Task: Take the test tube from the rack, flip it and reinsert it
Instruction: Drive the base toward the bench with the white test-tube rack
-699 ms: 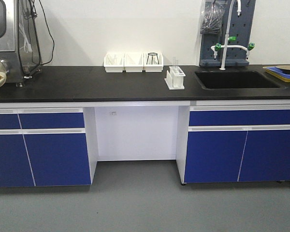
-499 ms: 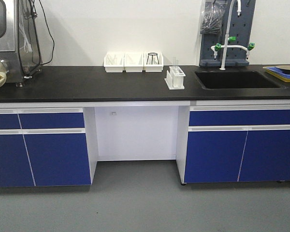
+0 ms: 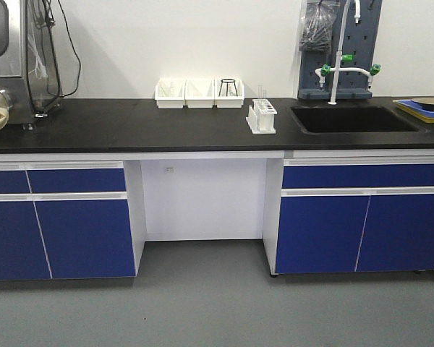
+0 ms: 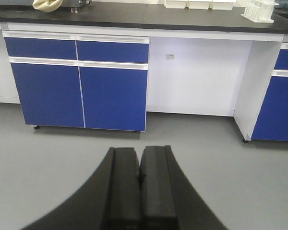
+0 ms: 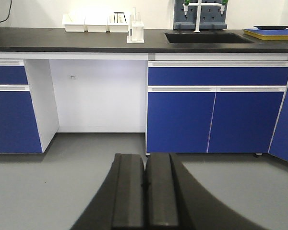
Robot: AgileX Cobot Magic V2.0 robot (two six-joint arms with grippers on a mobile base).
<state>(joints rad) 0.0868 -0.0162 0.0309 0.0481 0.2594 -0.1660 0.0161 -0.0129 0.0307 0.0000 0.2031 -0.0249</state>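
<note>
Approach stage: my left gripper (image 4: pixel 140 160) and right gripper (image 5: pixel 145 163) hang closed and empty, well apart from the small white plastic test tube rack (image 3: pixel 262 118) on the long black laboratory counter (image 3: pixel 130 124) beside the recessed black sink (image 3: pixel 354 120), which I judge I must drive toward first.

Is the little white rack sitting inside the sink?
No, the rack stands on the black counter, just to the left of the sink.
</note>
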